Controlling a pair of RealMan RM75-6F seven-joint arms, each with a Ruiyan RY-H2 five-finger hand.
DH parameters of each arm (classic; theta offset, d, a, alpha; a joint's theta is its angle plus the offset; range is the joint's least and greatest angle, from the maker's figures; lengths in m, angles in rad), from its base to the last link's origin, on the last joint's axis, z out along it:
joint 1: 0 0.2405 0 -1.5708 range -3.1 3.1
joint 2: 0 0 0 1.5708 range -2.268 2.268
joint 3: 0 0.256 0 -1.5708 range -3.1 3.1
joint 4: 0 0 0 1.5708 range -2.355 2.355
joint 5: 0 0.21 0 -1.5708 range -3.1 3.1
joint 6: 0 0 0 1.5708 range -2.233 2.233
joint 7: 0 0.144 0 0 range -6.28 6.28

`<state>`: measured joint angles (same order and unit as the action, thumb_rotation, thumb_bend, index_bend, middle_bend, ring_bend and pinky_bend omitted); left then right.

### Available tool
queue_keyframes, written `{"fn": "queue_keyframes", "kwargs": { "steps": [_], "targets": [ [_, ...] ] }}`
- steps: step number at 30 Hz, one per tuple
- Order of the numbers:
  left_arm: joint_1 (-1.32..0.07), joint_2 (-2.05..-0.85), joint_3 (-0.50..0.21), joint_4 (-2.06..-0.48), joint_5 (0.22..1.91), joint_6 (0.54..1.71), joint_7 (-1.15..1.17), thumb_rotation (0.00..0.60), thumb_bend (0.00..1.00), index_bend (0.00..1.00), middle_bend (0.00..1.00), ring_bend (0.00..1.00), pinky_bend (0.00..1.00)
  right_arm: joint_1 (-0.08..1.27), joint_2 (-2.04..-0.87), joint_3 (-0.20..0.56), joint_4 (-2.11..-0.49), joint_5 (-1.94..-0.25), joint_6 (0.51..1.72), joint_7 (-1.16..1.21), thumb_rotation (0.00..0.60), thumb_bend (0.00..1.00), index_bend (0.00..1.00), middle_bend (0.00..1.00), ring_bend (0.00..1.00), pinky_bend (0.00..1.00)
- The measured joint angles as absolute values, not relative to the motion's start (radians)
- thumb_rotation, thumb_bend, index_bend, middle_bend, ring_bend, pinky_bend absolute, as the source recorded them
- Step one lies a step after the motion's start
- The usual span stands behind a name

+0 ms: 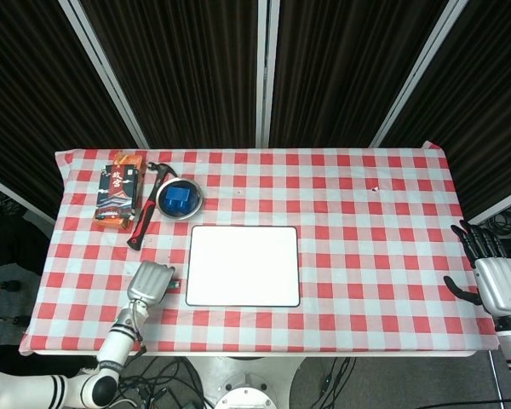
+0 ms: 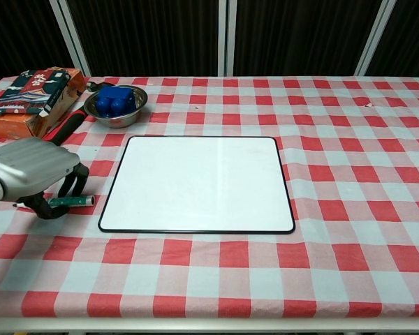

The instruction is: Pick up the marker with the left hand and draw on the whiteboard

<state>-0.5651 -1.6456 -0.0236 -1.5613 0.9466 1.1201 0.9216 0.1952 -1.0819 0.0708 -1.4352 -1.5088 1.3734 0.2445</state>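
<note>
A green marker [image 2: 71,201] lies on the checked cloth just left of the whiteboard [image 2: 199,183]. My left hand [image 2: 33,173] is low over it, dark fingers [image 2: 75,183] curled down onto the barrel and the thumb against its near side, so the marker is pinched while still resting on the table. In the head view the left hand [image 1: 151,282] covers most of the marker, whose end [image 1: 175,285] pokes out toward the whiteboard [image 1: 243,265]. My right hand [image 1: 499,281] hangs off the table's right edge, fingers spread, holding nothing.
A steel bowl [image 2: 116,106] with blue blocks sits behind the whiteboard's left corner. A red-and-black hammer [image 1: 140,223] lies beside it, its handle [image 2: 66,127] close behind my left hand. A printed box [image 2: 32,98] stands at the far left.
</note>
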Motion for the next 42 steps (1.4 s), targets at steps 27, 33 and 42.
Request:
{"fn": "queue_keyframes", "kwargs": {
  "steps": [27, 33, 42],
  "targets": [
    [-0.606, -1.582, -0.130, -1.450, 1.377, 1.067, -0.137, 0.600, 0.39, 0.51, 0.55, 0.68, 0.95, 0.178, -1.061, 0.071, -1.466, -1.521, 1.407, 0.228, 0.600, 0.18, 0.00, 0.00, 0.00, 0.00],
    [-0.684, -1.676, -0.152, -1.246, 1.468, 1.030, -0.312, 0.600, 0.40, 0.50, 0.55, 0.68, 0.94, 0.175, -1.054, 0.070, -1.477, -1.520, 1.408, 0.221, 0.600, 0.18, 0.00, 0.00, 0.00, 0.00],
    [-0.797, -1.820, -0.162, -1.000, 1.517, 0.977, -0.395, 0.600, 0.40, 0.50, 0.55, 0.68, 0.94, 0.174, -1.047, 0.071, -1.484, -1.515, 1.404, 0.220, 0.600, 0.18, 0.00, 0.00, 0.00, 0.00]
  ]
}}
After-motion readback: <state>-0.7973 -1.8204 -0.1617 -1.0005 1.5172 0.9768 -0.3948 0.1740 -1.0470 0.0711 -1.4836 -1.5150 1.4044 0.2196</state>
